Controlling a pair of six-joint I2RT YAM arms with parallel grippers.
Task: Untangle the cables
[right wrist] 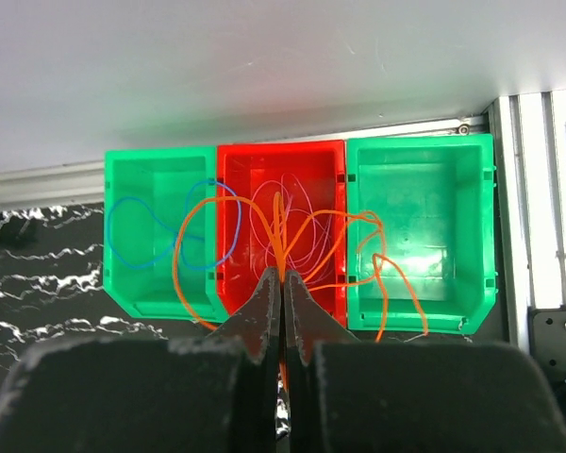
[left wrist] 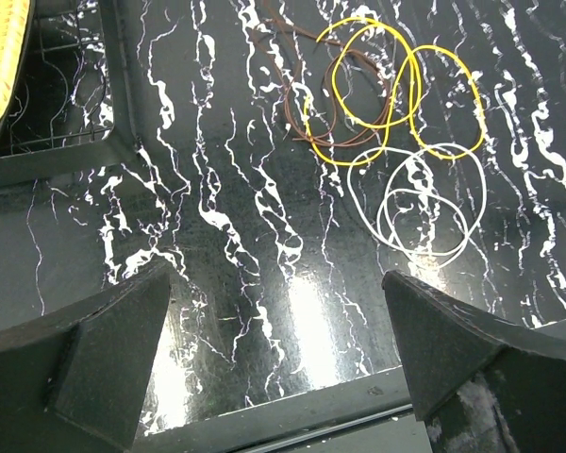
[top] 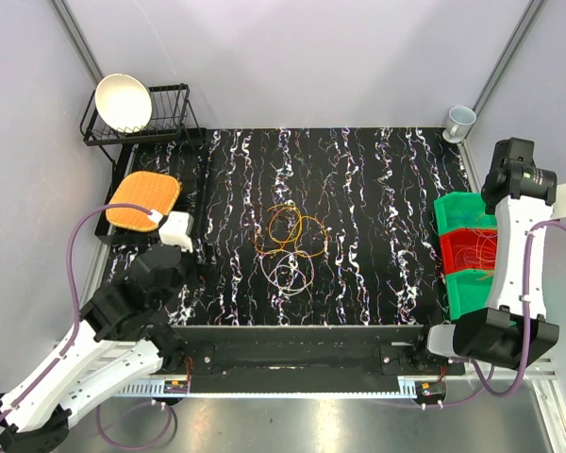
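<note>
A tangle of cables lies mid-mat: yellow-orange loops (top: pixel 288 226) (left wrist: pixel 387 90), a dark red-brown strand (left wrist: pixel 302 113) and pale whitish loops (top: pixel 292 271) (left wrist: pixel 424 203). My left gripper (left wrist: pixel 275 326) hangs open and empty over bare mat, near-left of the tangle, with its fingers (left wrist: pixel 113 349) wide apart. My right gripper (right wrist: pixel 283 280) is shut on an orange cable (right wrist: pixel 193 226) above the red bin (right wrist: pixel 321 160); its loops droop across all three bins. A blue cable (right wrist: pixel 132 226) lies in the back green bin (right wrist: pixel 160 160). Thin pale purple wire (right wrist: pixel 302 236) rests in the red bin.
The three bins (top: pixel 457 212) stand in a row at the mat's right edge under the right arm. A wire rack with a white bowl (top: pixel 123 102) sits at the back left, with an orange pad (top: pixel 143 200) on a black tray in front of it. A cup (top: pixel 460 121) stands at the back right.
</note>
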